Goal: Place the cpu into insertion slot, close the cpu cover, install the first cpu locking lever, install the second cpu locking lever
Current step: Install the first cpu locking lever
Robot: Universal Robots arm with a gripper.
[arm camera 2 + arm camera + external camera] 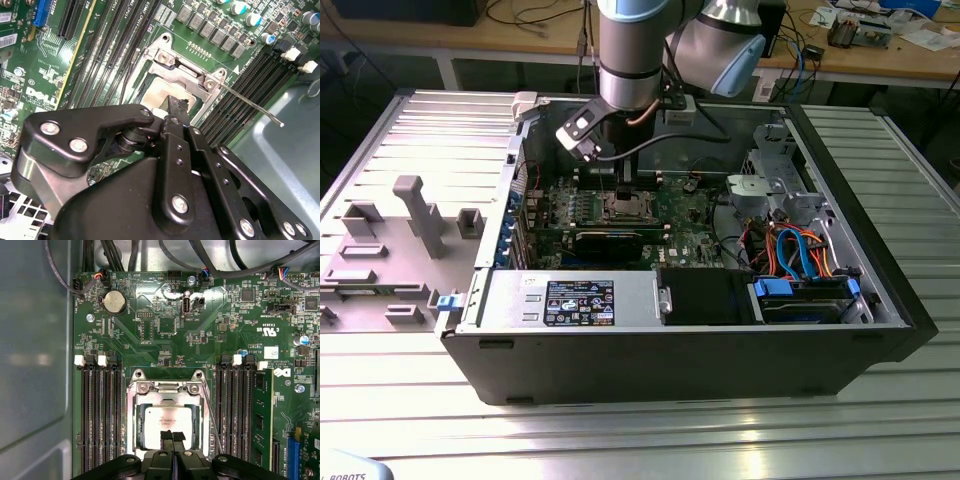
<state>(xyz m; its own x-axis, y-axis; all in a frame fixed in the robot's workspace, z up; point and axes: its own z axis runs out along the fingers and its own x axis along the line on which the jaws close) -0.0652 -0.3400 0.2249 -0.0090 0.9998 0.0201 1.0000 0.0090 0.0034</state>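
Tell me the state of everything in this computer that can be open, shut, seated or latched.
computer case: open, side panel off.
cpu: seated in the insertion slot, metal top showing.
cpu cover: lying down around the cpu.
locking lever: unlatched, its free end sticking out over the memory slots.
gripper: fingers shut, tips at the cpu's edge.

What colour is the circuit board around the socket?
Green; the board shows best in the first wrist view.
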